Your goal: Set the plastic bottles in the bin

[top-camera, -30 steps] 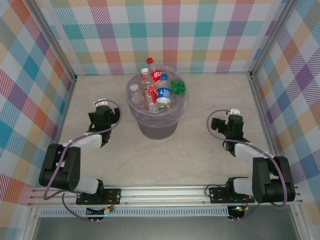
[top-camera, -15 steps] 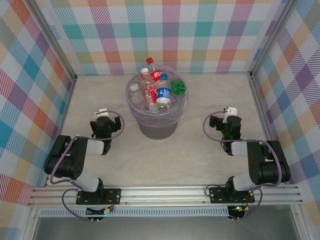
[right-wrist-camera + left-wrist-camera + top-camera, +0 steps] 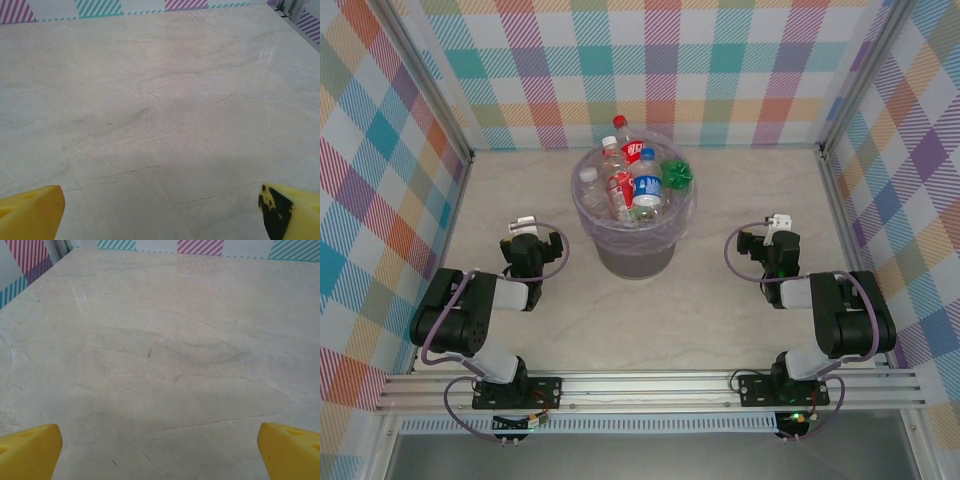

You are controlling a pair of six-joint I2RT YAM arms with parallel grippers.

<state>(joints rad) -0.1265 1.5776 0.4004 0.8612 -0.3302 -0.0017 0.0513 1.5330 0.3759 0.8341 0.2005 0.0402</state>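
The bin (image 3: 635,256), a round grey bucket lined with a lavender bag, stands at the middle of the table. Several plastic bottles lie piled inside it: a blue-labelled one (image 3: 647,183), a green one (image 3: 677,174) and a red-capped one (image 3: 621,126) sticking up at the back. My left gripper (image 3: 527,244) rests low to the left of the bin, open, its yellow fingertips (image 3: 30,450) wide apart over bare tabletop. To the bin's right my right gripper (image 3: 770,244) is also open, with nothing between its fingertips (image 3: 31,209).
Checked fabric walls (image 3: 660,70) close off the back and both sides. The marble-patterned tabletop (image 3: 720,310) runs from the bin to the metal rail (image 3: 650,385) at the near edge, where both arm bases are bolted.
Both arms have shifted only a little, bringing the left gripper slightly lower. The jaws stayed open, and the bin and bottles did not move.
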